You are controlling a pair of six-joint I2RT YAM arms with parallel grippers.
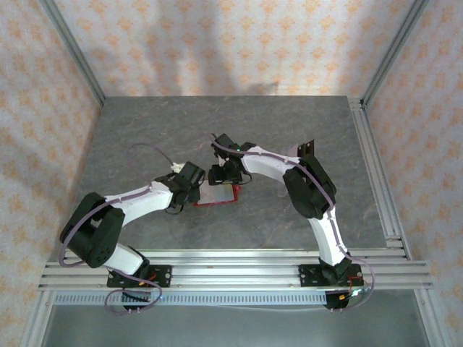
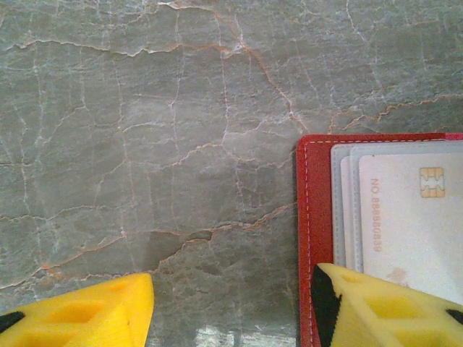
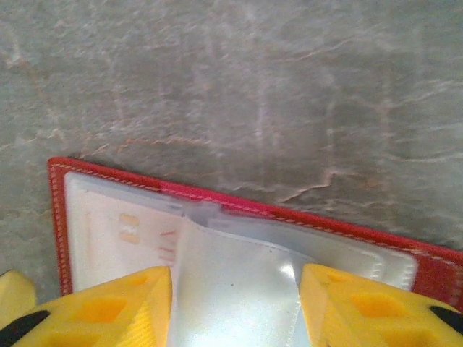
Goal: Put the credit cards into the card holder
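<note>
The open wallet (image 1: 217, 196) lies on the desk (image 1: 239, 130), a card (image 2: 412, 224) inside; the left pincer (image 2: 231, 289) stands wide at its edge, the right pincer (image 3: 233, 285) straddles its lining (image 3: 239, 253), grip impossible to tell.

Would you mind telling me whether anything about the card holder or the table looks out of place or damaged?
Nothing stands out. The card holder lies open and flat on the table, and a pale card sits straight in its clear sleeve, with no tear or spill visible.

Open table (image 1: 217, 123) beyond — left arm (image 1: 137, 199), right arm (image 1: 309, 189) (card holder (image 1: 215, 196) beneath).
</note>
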